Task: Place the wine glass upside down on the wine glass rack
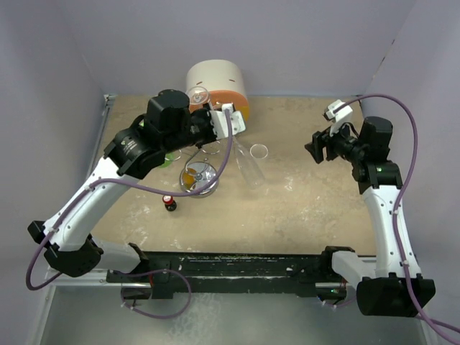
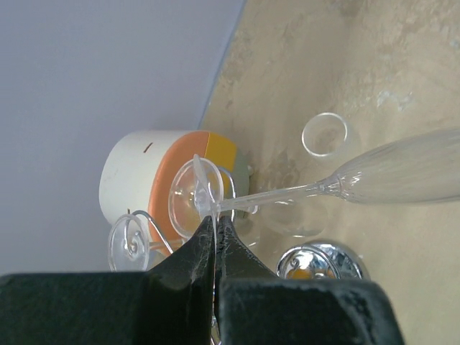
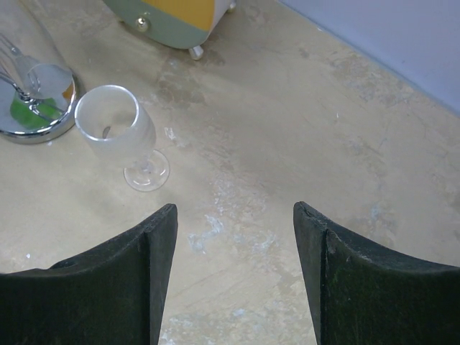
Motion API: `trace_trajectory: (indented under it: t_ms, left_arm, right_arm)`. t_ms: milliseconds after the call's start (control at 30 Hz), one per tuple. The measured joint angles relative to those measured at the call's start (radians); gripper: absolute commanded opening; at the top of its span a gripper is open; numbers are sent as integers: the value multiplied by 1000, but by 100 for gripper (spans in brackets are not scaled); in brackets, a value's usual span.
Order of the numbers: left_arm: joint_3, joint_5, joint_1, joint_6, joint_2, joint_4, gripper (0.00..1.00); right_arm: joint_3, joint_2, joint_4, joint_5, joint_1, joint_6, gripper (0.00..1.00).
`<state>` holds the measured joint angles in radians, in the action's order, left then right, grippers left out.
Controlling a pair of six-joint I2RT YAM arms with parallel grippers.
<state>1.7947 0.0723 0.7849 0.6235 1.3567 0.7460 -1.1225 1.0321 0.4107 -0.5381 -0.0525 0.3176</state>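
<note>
My left gripper (image 2: 215, 226) is shut on the rim of the round foot of a clear wine glass (image 2: 402, 176). The glass lies roughly level, its stem running right to the bowl. In the top view the left gripper (image 1: 224, 121) hovers over the wine glass rack (image 1: 199, 176), with the held wine glass (image 1: 249, 169) stretching toward the table's middle. The wine glass rack shows a shiny round base (image 2: 320, 260) and a curled wire arm (image 2: 129, 241). My right gripper (image 3: 236, 215) is open and empty, apart at the right (image 1: 320, 147).
A second, frosted glass (image 3: 115, 126) stands upright on the table just right of the rack (image 1: 259, 152). A white-and-orange drum (image 1: 215, 86) sits behind the rack at the back wall. A small red-capped bottle (image 1: 169, 203) stands in front of the rack.
</note>
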Motion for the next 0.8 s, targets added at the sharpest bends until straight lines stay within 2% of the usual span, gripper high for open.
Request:
trace_trajectory:
  t_ms: [367,800]
  left_arm:
    - [-87,-95,36,133,0,2,0]
    - [-106,-132,36,193,0,4,0]
  right_arm:
    - [64,0,-35,-10,0,17,70]
    - [93,-15,-51,-11,0,34,71]
